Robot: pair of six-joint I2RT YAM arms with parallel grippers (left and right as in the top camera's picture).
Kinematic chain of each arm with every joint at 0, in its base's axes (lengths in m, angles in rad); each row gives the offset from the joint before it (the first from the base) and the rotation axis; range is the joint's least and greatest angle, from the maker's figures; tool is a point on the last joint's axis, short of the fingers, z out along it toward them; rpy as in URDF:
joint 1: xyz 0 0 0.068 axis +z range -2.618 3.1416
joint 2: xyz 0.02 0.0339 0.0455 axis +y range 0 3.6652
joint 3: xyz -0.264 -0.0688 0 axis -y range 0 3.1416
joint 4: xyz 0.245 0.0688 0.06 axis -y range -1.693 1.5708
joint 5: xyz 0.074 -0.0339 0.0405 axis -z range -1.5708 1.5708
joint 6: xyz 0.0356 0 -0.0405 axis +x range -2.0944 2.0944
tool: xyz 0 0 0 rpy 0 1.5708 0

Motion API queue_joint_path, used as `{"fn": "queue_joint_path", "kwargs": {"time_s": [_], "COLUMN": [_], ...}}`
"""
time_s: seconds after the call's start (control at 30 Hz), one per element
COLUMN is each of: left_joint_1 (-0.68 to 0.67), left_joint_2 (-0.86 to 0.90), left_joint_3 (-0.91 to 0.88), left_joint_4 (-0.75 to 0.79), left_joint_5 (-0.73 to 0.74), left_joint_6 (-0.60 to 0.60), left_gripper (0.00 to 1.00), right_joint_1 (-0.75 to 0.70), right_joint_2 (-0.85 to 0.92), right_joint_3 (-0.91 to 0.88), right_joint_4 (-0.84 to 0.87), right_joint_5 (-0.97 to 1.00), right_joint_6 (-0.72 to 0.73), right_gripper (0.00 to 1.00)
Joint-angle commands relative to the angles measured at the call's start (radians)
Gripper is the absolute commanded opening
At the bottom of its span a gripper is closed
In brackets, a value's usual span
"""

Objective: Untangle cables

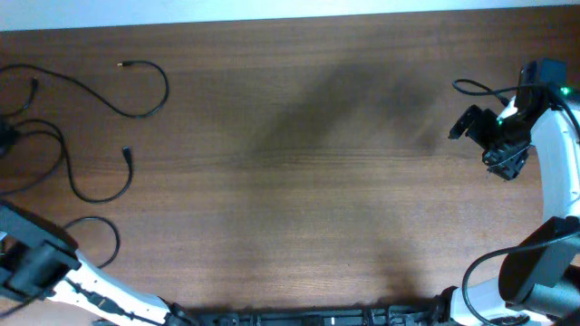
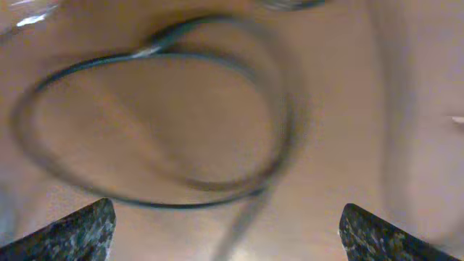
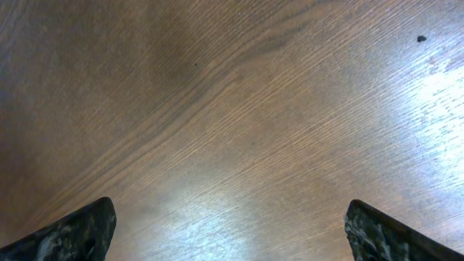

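Note:
Thin black cables lie as loose strands at the table's left. One cable point(image 1: 145, 107) curves from a plug at the top left. Another cable point(image 1: 100, 195) loops down from a plug near the middle left. A third cable point(image 1: 107, 234) curls beside my left arm. My left gripper point(image 1: 32, 267) is open at the lower left corner; in the left wrist view a blurred cable loop point(image 2: 217, 196) lies just ahead of the open jaws point(image 2: 228, 232). My right gripper point(image 1: 503, 158) is open and empty over bare wood at the far right, its jaws point(image 3: 232, 228) wide apart.
The brown wooden table point(image 1: 299, 181) spans the view. A thicker black wire point(image 1: 476, 89) runs to the right arm. The arm bases sit along the front edge point(image 1: 317, 317).

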Motion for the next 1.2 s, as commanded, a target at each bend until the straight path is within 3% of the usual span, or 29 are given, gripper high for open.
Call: {"fn": "queue_joint_path", "kwargs": {"time_s": [0.0,0.1,0.13,0.23,0.3,0.37,0.43,0.6,0.73,0.93,0.97,1.1,1.17], "left_joint_1": [-0.024,-0.175,-0.290,-0.523,-0.700,-0.867,-0.996,-1.094,-1.111,-1.118,-1.122,-1.122,-1.122], "left_joint_2": [-0.092,-0.092,-0.092,-0.092,-0.092,-0.092,-0.092,-0.092,-0.129,-0.512,-0.601,-1.109,-1.238], "left_joint_3": [0.033,0.032,0.031,0.030,0.027,0.026,0.026,0.026,0.026,-0.020,-0.102,-0.737,-0.869], "left_joint_4": [-0.008,-0.176,-0.232,-0.311,-0.343,-0.346,-0.343,-0.418,-0.457,-0.521,-0.499,-0.169,-0.089], "left_joint_5": [0.629,0.646,0.559,0.311,0.187,0.040,0.003,0.045,0.032,-0.005,-0.021,-0.035,-0.035], "left_joint_6": [-0.010,0.059,0.116,0.118,0.118,0.118,0.111,0.102,0.056,0.057,0.057,0.045,0.046], "left_gripper": [0.99,0.99,0.99,0.99,0.99,0.99,0.99,0.99,0.99,0.99,0.99,0.99,0.99], "right_joint_1": [0.000,0.000,0.000,0.000,0.000,0.029,0.092,0.112,0.112,0.111,0.111,0.111,0.111], "right_joint_2": [-0.019,-0.019,-0.019,-0.019,-0.019,-0.023,-0.059,-0.486,-0.820,-1.051,-1.054,-1.054,-1.054], "right_joint_3": [0.004,0.004,0.004,0.004,0.004,0.004,0.004,0.003,0.003,0.001,0.001,0.001,0.001], "right_joint_4": [0.000,0.000,0.018,0.030,0.016,-0.072,-0.174,-0.272,-0.334,-0.417,-0.419,-0.407,-0.408], "right_joint_5": [0.006,0.005,0.003,-0.010,-0.159,-0.466,-0.417,-0.393,-0.242,-0.232,-0.232,-0.232,-0.232], "right_joint_6": [-0.007,-0.007,-0.006,-0.006,-0.008,-0.204,-0.228,-0.276,-0.275,-0.245,-0.245,-0.246,-0.245], "right_gripper": [0.98,0.98,0.98,0.98,0.98,0.98,0.98,0.98,0.98,0.98,0.98,0.98,0.98]}}
